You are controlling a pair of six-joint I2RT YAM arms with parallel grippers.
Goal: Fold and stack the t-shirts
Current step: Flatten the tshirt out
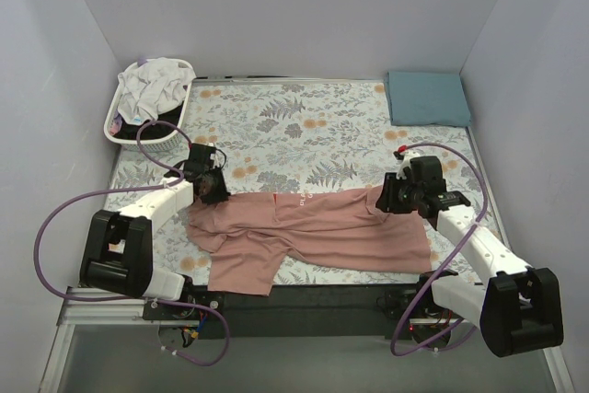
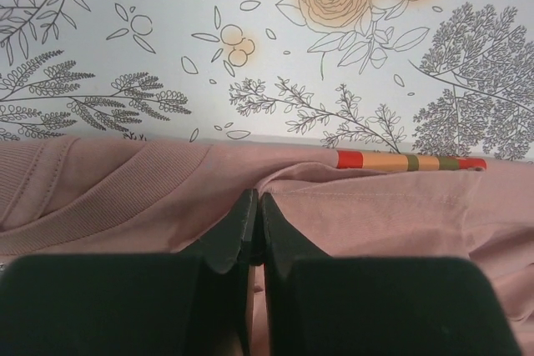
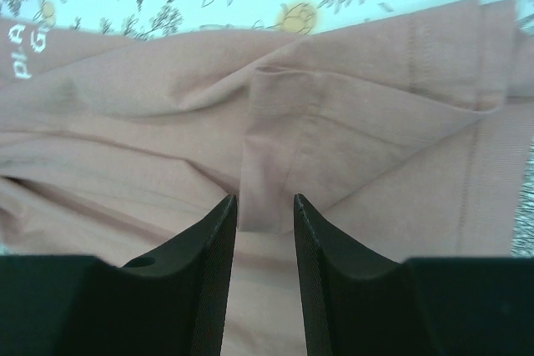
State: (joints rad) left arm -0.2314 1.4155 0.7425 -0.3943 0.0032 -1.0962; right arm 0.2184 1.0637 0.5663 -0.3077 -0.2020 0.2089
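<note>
I look down on a table covered by a floral cloth (image 1: 313, 121), smooth and flat, pale with grey ferns and orange blossoms.

Across its near half lies the pink t-shirt (image 1: 322, 227), the largest garment. It is soft dusty-pink knit, spread wide but rumpled, with one part trailing toward the table's near edge. A ribbed band of the same pink shows in the left wrist view.

At the far left corner sits a white plastic basket (image 1: 170, 131), oval with slatted walls. White garments (image 1: 152, 85) are heaped loosely in it and spill over its rim.

At the far right corner rests a teal t-shirt (image 1: 428, 97), folded into a neat flat rectangle, well apart from the pink one.

The left gripper (image 2: 257, 202) rests on the pink shirt's left end. Its black fingers are pressed together, pinching a raised crease of the cloth beside the ribbed band.

The right gripper (image 3: 264, 199) sits at the shirt's right end. Its fingers stand partly apart, straddling a folded flap with a stitched hem. I cannot tell whether they press it.

A narrow striped label (image 2: 409, 162), red, orange and green, lies at the shirt's edge just beyond the left fingers.

Small white lettering (image 3: 27, 43) is printed on the pink cloth, too blurred for me to read.
</note>
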